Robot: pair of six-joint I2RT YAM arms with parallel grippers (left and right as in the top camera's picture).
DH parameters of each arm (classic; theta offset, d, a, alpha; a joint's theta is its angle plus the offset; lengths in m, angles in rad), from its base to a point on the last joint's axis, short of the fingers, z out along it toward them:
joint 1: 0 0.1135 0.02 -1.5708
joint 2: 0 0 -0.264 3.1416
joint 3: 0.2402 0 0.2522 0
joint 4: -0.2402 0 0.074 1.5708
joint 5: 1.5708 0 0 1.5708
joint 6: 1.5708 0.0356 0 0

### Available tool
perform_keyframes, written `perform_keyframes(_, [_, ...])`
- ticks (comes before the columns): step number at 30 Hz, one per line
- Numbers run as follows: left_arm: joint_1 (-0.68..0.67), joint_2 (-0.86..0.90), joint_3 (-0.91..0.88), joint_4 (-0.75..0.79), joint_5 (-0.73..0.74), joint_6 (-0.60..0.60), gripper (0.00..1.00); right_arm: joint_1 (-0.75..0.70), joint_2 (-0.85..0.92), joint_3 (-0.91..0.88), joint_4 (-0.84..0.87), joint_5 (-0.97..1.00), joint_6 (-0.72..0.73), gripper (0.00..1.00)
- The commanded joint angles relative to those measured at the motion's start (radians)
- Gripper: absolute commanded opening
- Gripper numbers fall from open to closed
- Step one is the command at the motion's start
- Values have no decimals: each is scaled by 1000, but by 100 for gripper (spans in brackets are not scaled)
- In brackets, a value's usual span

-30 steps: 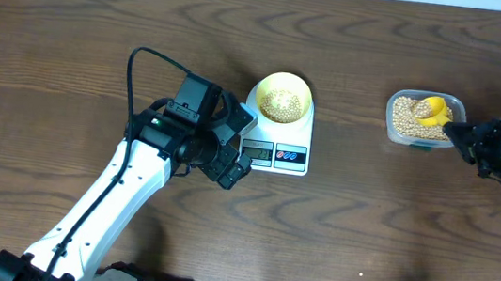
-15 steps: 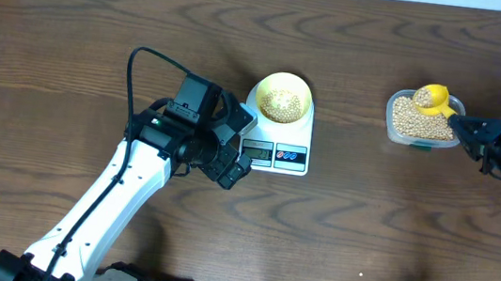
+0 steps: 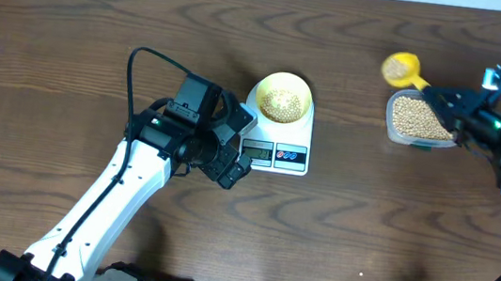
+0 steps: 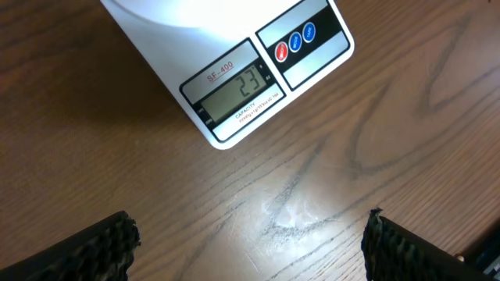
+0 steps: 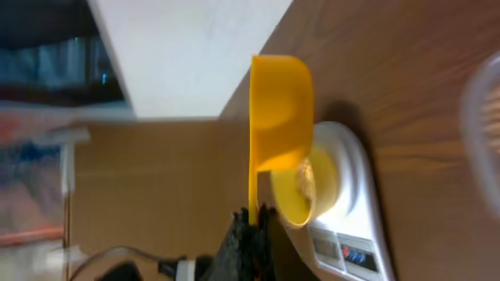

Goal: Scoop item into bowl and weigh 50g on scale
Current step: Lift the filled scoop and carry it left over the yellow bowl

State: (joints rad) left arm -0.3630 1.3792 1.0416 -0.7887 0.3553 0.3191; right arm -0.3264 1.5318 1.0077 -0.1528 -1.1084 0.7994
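Overhead view, 12 o'clock taken as the far table edge.

1. Digital kitchen scale point(image 3: 275, 153): white, near the table centre; display and buttons along its 6 o'clock edge; in the left wrist view the display point(image 4: 234, 84) reads 23, with one red and two blue buttons point(image 4: 295, 43) to its right.
2. Bowl point(image 3: 283, 97): pale yellow-green, round, seated on the scale's platform toward its 12 o'clock side; narrower than the scale.
3. Beans point(image 3: 282, 103): tan, pea-sized; a shallow heap in the bowl; a deeper bed fills the container.
4. Clear plastic container point(image 3: 418, 120): rectangular, on the table at 3 o'clock from the scale, well apart from it.
5. Yellow scoop point(image 3: 399, 68): off the container's 10 o'clock corner, over bare table; cup looks loaded with tan beans, too small to be sure; handle runs toward 4 o'clock into the right gripper; in the right wrist view the scoop point(image 5: 281, 109) is seen edge-on, with bowl and scale beyond it.
6. Right gripper point(image 3: 457, 109): over the container's 2 o'clock corner; jaws pinched together on the scoop's handle.
7. Left gripper point(image 3: 229, 165): just beside the scale's 8 o'clock corner; jaws spread wide, holding nothing; dark fingers point(image 4: 86, 250) at the lower corners of the left wrist view, bare wooden table point(image 4: 312, 195) between.
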Motion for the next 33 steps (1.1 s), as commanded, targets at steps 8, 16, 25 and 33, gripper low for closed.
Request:
perform_keyframes(8, [-2, -3, -2, -4, -9, 17, 94, 215, 6, 4, 165, 41, 177, 1])
perform_keyframes(16, [-2, -3, -2, -4, -9, 17, 94, 304, 6, 4, 196, 121, 171, 1])
perform_keyframes(25, [-2, -3, -2, -4, -9, 17, 94, 423, 6, 4, 213, 216, -95, 1])
perform_keyframes(33, [-2, -3, -2, -4, -9, 17, 94, 492, 6, 4, 212, 257, -214, 1])
